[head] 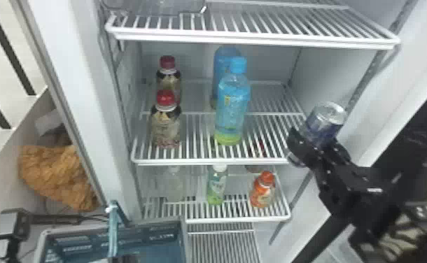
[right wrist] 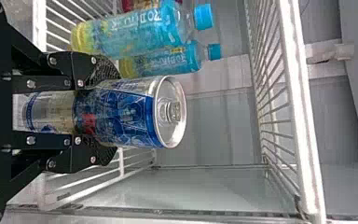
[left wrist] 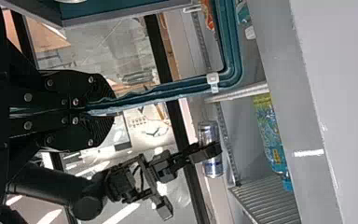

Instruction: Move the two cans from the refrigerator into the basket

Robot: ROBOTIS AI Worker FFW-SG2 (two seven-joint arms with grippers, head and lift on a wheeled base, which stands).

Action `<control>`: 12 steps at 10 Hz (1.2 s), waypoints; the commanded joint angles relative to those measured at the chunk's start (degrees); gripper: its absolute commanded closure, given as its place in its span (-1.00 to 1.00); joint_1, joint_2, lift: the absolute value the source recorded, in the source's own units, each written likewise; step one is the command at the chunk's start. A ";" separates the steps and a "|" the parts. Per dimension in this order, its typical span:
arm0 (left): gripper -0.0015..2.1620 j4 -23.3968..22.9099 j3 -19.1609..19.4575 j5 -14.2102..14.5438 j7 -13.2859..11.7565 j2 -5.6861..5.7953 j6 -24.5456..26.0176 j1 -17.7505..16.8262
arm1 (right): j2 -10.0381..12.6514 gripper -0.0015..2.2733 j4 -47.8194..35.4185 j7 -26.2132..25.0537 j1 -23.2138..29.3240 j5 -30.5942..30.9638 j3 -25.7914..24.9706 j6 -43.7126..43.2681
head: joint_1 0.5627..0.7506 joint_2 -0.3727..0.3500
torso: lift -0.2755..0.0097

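Clamping its jaws around the blue-and-silver metal can, your right gripper holds it near the front right corner of the white wire shelf bearing blue bottles. You can see its shiny lid, pull tab and red patch. Your left gripper's jaws pinch the basket's teal handle.

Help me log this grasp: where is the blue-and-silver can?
In the head view it is at the right: the can sits in the right gripper, just right of the shelf that holds the blue bottles.
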 commanded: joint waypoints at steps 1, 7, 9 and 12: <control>0.11 0.00 0.11 0.17 0.00 -0.01 0.00 0.13 | 0.00 0.12 -4.63 0.03 4.17 -0.81 -1.20 1.53 | 0.41 -0.29 | 0.76; 0.11 0.00 0.34 0.17 0.00 -0.18 0.00 0.55 | -0.44 0.12 -15.88 2.50 19.22 -3.78 -4.97 10.81 | 0.41 -0.33 | 0.76; 0.11 0.00 0.34 0.17 0.09 -0.18 0.00 0.55 | -0.70 0.12 -16.99 3.55 22.45 -6.18 -4.86 13.63 | 0.41 -0.29 | 0.76; 0.11 0.00 0.23 0.06 0.09 -0.27 0.00 0.55 | -0.88 0.12 -16.02 6.63 22.59 -10.18 -3.60 17.71 | 0.41 -0.16 | 0.76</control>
